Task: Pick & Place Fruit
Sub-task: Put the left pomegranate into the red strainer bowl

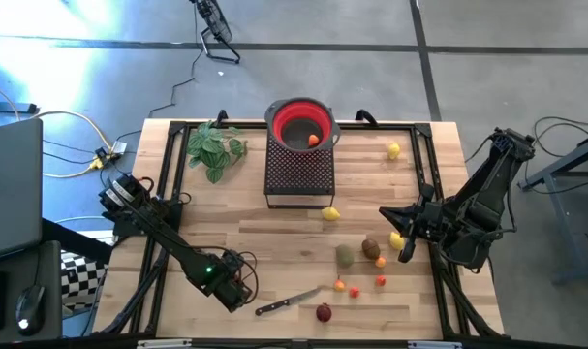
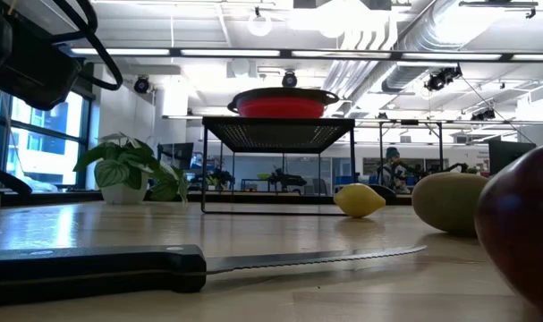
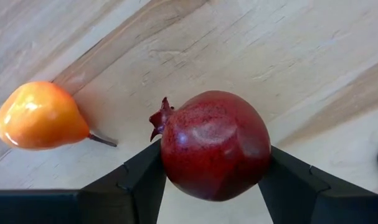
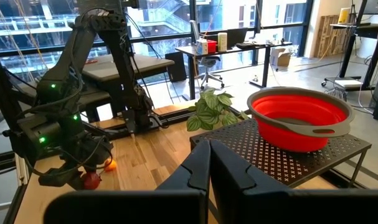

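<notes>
Tabletop: left pincer (image 3: pixel 207 180) (mostly hidden) grips pomegranate (image 3: pixel 215 144).

pomegranate (image 3: pixel 215 144): showing deep red with fine dark speckling. small pear-shaped fruit (image 3: pixel 40 116): glowing orange-yellow. bowl (image 1: pixel 301 124): showing red inside, grey at the rim. rack (image 1: pixel 298 172): showing black, perforated with small dots. lemons (image 1: pixel 330 213): showing yellow. knife (image 1: pixel 286 302): showing black handle, silver blade. sprig (image 1: pixel 214 147): showing green, pale-veined. table (image 1: pixel 235 223): showing pale wood grain.
</notes>
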Controlling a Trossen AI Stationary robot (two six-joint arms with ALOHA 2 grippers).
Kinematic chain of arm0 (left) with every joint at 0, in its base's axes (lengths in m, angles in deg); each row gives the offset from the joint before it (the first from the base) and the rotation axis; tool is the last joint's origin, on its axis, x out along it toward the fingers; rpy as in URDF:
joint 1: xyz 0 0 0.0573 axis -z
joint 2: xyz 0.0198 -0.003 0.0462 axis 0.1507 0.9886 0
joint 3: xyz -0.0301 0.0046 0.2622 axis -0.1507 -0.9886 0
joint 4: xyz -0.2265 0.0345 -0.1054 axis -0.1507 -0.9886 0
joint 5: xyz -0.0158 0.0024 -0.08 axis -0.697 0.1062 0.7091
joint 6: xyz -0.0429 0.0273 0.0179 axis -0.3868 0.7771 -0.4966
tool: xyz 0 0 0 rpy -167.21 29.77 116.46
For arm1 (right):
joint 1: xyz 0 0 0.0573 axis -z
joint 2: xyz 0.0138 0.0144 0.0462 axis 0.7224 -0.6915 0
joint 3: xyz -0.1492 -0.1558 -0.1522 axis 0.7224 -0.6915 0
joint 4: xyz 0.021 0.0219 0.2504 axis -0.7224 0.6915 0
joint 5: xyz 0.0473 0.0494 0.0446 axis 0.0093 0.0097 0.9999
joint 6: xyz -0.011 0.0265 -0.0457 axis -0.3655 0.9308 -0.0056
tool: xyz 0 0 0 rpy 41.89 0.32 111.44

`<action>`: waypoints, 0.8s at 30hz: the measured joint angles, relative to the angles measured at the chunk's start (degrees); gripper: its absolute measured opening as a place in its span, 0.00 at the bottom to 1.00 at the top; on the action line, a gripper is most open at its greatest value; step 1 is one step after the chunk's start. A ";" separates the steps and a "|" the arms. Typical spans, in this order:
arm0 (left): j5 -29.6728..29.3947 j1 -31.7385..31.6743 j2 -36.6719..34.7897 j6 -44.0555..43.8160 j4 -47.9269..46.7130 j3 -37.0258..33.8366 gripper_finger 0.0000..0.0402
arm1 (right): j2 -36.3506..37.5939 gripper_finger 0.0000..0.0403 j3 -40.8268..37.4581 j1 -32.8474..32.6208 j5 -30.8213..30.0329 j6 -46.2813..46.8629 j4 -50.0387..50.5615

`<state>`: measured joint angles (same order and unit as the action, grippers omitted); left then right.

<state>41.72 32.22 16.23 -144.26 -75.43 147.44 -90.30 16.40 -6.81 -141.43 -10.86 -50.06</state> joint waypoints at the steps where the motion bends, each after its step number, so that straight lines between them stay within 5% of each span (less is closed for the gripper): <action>1: 0.00 0.00 -0.02 0.01 0.00 0.00 0.53 | 0.00 0.01 0.00 -0.02 0.00 0.00 0.02; 24: -11.46 -0.02 -0.02 5.29 7.52 1.57 0.53 | 0.00 0.01 0.00 0.00 0.13 0.00 0.02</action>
<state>30.27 32.20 16.21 -138.97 -67.91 149.01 -90.30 16.40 -6.81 -141.30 -10.86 -50.05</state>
